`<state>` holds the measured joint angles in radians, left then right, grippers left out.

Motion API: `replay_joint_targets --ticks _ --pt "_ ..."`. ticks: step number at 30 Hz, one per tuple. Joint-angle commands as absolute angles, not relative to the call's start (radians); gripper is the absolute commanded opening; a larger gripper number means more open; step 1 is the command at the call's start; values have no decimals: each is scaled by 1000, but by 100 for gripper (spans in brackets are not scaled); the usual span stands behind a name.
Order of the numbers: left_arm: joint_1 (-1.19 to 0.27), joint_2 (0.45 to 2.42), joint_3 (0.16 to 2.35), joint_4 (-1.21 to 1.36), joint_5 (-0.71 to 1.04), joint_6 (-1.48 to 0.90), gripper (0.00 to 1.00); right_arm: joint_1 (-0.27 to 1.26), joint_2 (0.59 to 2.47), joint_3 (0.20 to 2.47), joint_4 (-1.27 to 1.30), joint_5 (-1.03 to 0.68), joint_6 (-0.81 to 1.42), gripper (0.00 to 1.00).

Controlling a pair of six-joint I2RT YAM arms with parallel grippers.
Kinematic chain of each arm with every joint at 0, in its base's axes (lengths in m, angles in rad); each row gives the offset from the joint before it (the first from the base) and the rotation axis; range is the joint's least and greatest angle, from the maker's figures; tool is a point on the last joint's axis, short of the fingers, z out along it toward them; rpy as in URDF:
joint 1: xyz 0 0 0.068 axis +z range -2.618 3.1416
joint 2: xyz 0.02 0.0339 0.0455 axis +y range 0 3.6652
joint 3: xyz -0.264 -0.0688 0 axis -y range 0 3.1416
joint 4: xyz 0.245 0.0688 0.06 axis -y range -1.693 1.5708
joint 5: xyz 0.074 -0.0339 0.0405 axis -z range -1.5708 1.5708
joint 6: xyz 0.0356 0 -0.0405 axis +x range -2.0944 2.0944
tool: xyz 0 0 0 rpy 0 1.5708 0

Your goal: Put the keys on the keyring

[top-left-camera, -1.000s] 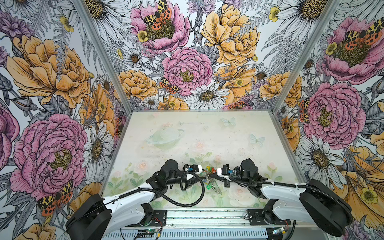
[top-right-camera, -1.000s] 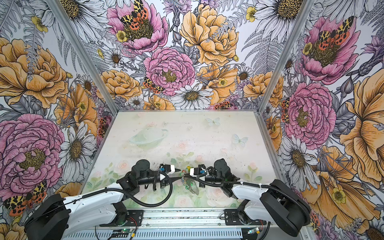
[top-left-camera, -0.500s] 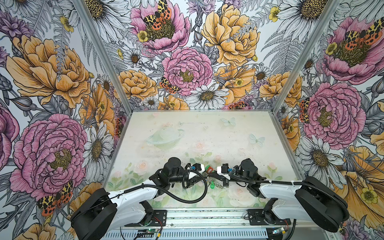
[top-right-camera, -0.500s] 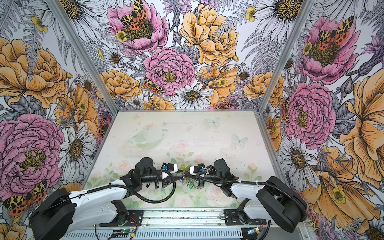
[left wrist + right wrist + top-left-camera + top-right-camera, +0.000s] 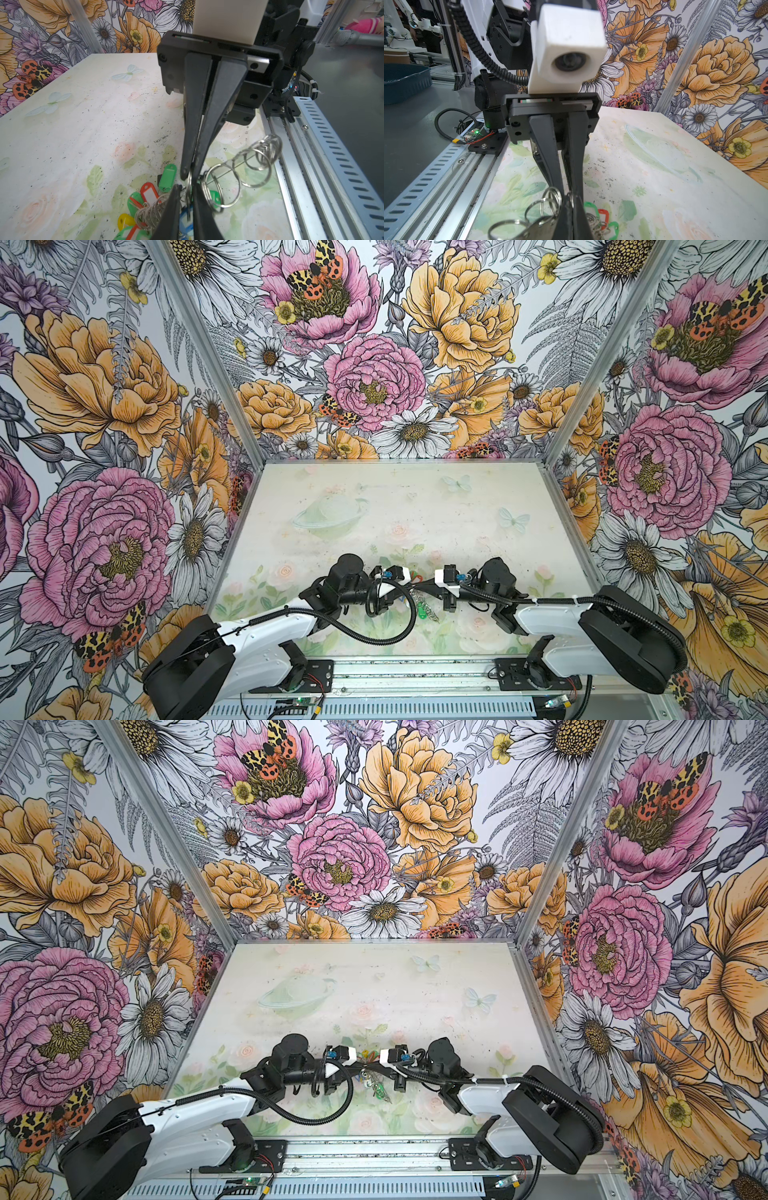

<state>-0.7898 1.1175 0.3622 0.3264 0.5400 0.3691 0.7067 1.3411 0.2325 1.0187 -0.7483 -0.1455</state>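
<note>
Both grippers meet nose to nose low over the table's front middle. My right gripper [image 5: 572, 197] is shut on the edge of the keyring [image 5: 537, 230], a flat grey band fringed with silver rings that sticks out sideways toward the front rail. My left gripper [image 5: 186, 187] is closing on a thin silver ring right at the right gripper's tips, with a blue key [image 5: 185, 220] showing between its fingers. Several keys [image 5: 148, 195] in red, green and yellow lie bunched on their rings under the grippers. In both top views a green key [image 5: 420, 610] [image 5: 380, 1088] shows just in front of the fingertips.
The aluminium front rail [image 5: 311, 166] runs close beside the keyring. Flowered walls close in the pale printed table [image 5: 395, 510] on three sides. Both arms' black cable loops [image 5: 390, 639] hang over the front strip of the table.
My left gripper has stayed at the right gripper's tips and has narrowed its jaws onto the silver ring. The right gripper has held still, shut.
</note>
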Motion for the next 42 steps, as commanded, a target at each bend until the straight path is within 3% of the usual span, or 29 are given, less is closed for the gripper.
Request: replay_joint_targets --ticks 1,13,16,19,21,24,42 --pt "-798 1120 386 316 509 371 9 714 1346 239 1145 -756 -120 0" --pt "-802 1097 390 316 484 364 0 716 1355 241 1105 -769 -127 0" --pt "-813 1071 388 303 436 372 0 708 1309 240 1027 -745 -143 10" --pt "-832 1044 399 253 362 407 0 688 1197 275 787 -730 -200 18" --pt "-845 1043 417 214 317 432 0 689 1102 337 479 -693 -301 19" --pt "-854 1057 455 152 292 466 0 689 1022 394 234 -614 -375 21" --pt "-913 1080 486 63 325 559 0 725 1069 460 142 -620 -398 20"
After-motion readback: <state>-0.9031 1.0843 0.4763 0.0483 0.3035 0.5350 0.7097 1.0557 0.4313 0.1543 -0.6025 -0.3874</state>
